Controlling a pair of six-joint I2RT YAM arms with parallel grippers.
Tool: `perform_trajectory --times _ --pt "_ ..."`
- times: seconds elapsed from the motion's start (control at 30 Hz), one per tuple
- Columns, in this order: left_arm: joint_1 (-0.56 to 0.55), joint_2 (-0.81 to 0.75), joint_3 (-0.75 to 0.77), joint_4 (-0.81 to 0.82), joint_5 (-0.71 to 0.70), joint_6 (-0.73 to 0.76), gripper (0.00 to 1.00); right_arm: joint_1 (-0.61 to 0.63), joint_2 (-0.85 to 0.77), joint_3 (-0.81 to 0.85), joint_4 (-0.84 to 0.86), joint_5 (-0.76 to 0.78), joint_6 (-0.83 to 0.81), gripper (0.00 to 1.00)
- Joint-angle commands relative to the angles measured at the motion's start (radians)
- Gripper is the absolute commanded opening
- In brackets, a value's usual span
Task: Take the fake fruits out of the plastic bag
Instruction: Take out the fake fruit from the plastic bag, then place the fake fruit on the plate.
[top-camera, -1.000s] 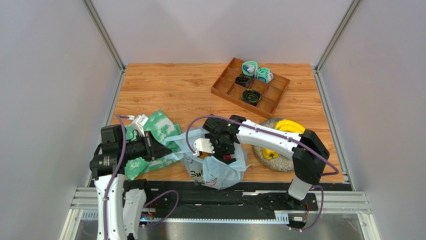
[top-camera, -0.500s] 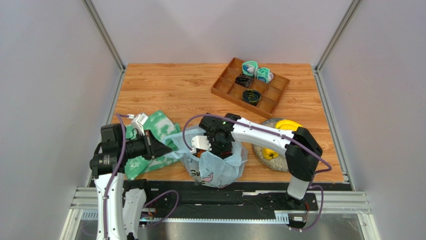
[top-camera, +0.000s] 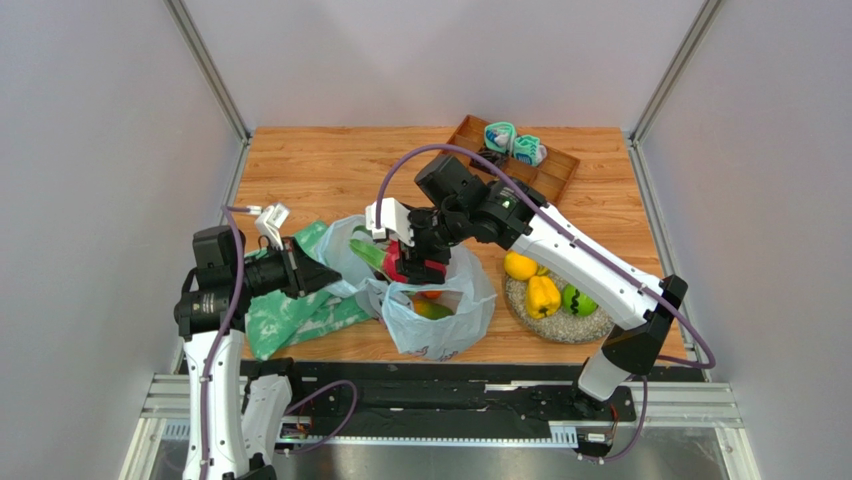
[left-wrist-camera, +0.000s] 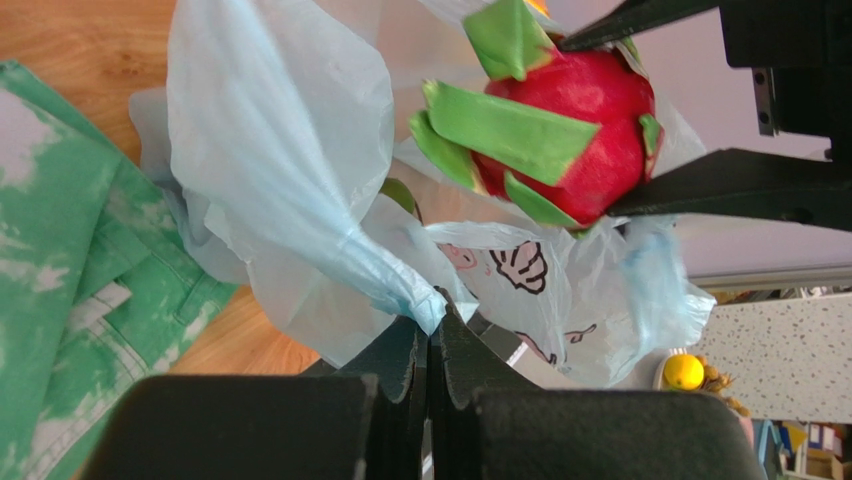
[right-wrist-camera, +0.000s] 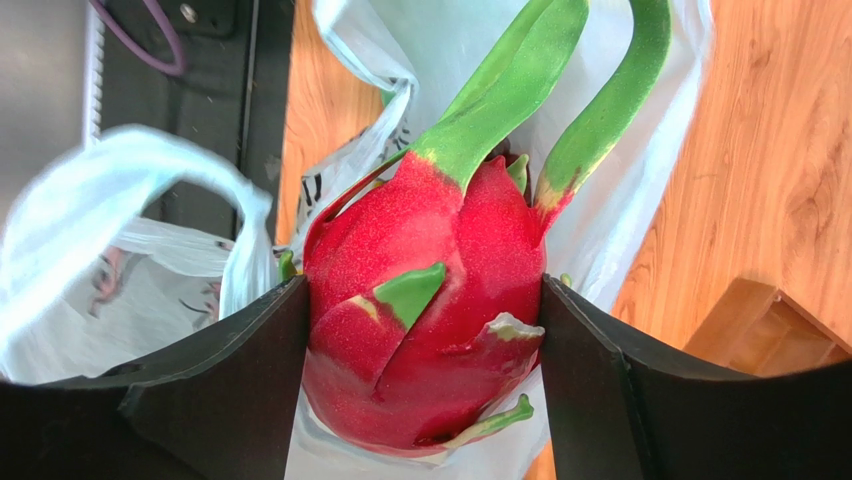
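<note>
Above table, right pincer has raised dragon fruit.

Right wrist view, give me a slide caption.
Right gripper clamps a red dragon fruit over the open plastic bag.

Inside plastic bag, below right gripper, you get orange and green loose fruit in top view; kind unclear. Leaf tips of dragon fruit cut by top edge of right wrist view. Bag handle left of its jaws blurred. Beyond gripper, wooden tray partly hidden behind your right arm.
</note>
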Motion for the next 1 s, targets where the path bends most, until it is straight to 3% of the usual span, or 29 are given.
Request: perform_trajectory --times 0.0,0.1,0.2,0.3,0.33,0.47,0.57,0.67,0.73,0.8,0.97 --pt "0.003 0.048 0.06 0.107 -0.018 -0.041 0.0 -0.021 -0.067 0.065 -0.028 -0.099 0.069 0.01" --pt "0.009 0.059 0.097 0.217 -0.015 -0.097 0.0 -0.025 -0.111 -0.004 -0.074 -0.055 0.052 0.0" --pt "0.009 0.107 0.13 0.259 -0.018 -0.114 0.0 -0.046 -0.214 -0.096 0.016 0.059 0.157 0.0" --pt "0.009 0.137 0.141 0.245 -0.011 -0.098 0.0 -0.069 -0.353 -0.2 0.279 0.143 0.258 0.0" --pt "0.009 0.136 0.134 0.245 -0.008 -0.104 0.0 -0.071 -0.379 -0.226 0.438 0.209 0.291 0.0" --pt "0.007 0.131 0.118 0.244 0.002 -0.118 0.0 -0.081 -0.4 -0.195 0.648 0.392 0.291 0.0" --pt "0.007 0.133 0.124 0.242 -0.003 -0.114 0.0 -0.179 -0.386 -0.109 0.567 0.407 0.253 0.0" --pt "0.007 0.136 0.13 0.248 -0.011 -0.109 0.0 -0.318 -0.436 -0.167 0.419 0.305 0.138 0.0" --pt "0.007 0.137 0.132 0.262 -0.008 -0.114 0.0 -0.373 -0.481 -0.223 0.229 0.233 0.035 0.0" --pt "0.009 0.134 0.127 0.273 -0.011 -0.12 0.0 -0.422 -0.521 -0.352 0.028 0.2 -0.16 0.0" --pt "0.009 0.116 0.109 0.273 -0.006 -0.118 0.0 -0.427 -0.768 -0.706 -0.128 0.272 -0.434 0.0"
